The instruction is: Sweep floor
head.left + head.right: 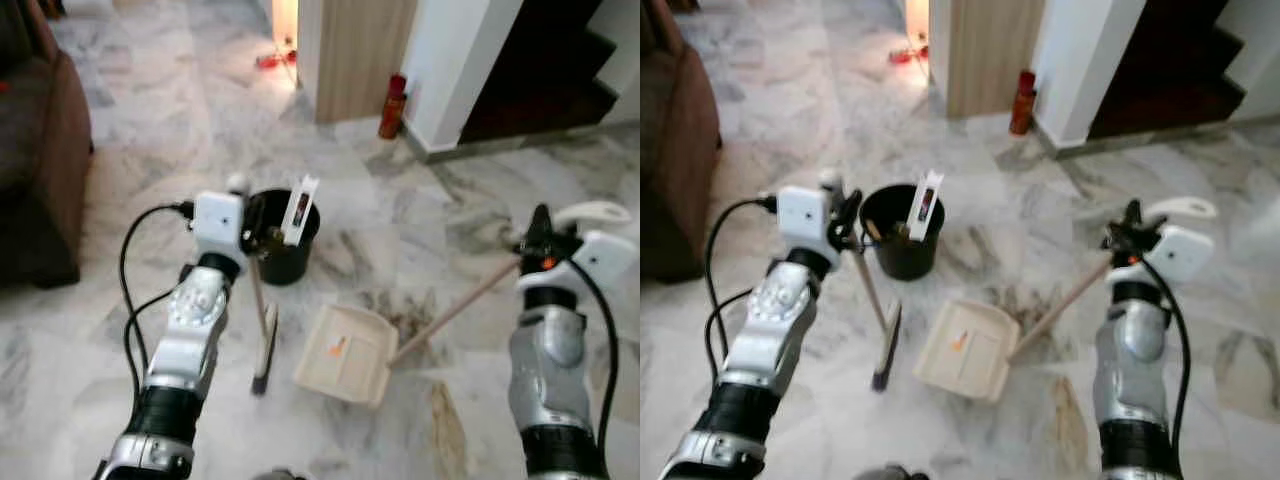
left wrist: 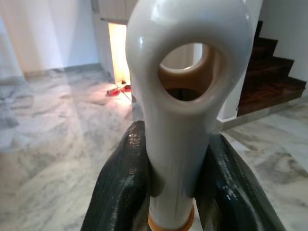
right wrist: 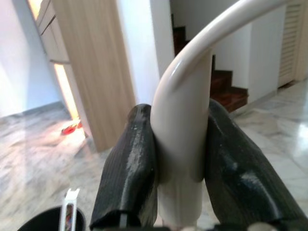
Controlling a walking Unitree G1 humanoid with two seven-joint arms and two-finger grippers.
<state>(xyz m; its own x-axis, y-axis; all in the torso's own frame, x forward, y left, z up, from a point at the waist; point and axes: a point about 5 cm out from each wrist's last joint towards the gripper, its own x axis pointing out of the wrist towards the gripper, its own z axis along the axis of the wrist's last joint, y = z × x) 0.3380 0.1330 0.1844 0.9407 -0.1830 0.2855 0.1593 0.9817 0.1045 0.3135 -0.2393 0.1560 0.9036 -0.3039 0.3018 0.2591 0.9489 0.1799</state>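
My left gripper [image 1: 243, 232] is shut on the white top of the broom handle [image 2: 178, 110]. The broom's wooden stick runs down to its brush head [image 1: 265, 352], which rests on the marble floor. My right gripper [image 1: 538, 243] is shut on the curved cream handle [image 3: 185, 125] of the dustpan. Its long wooden stick [image 1: 455, 311] slopes down to the cream dustpan tray [image 1: 345, 353], which lies flat on the floor beside the brush. A dark stain [image 1: 405, 315] marks the floor just behind the dustpan.
A black bin [image 1: 283, 240] with a white item sticking out stands behind the broom. A brown sofa [image 1: 40, 150] is on the left. A wooden cabinet [image 1: 362, 55], a red bottle [image 1: 393, 106] and dark stairs [image 1: 540, 85] lie ahead.
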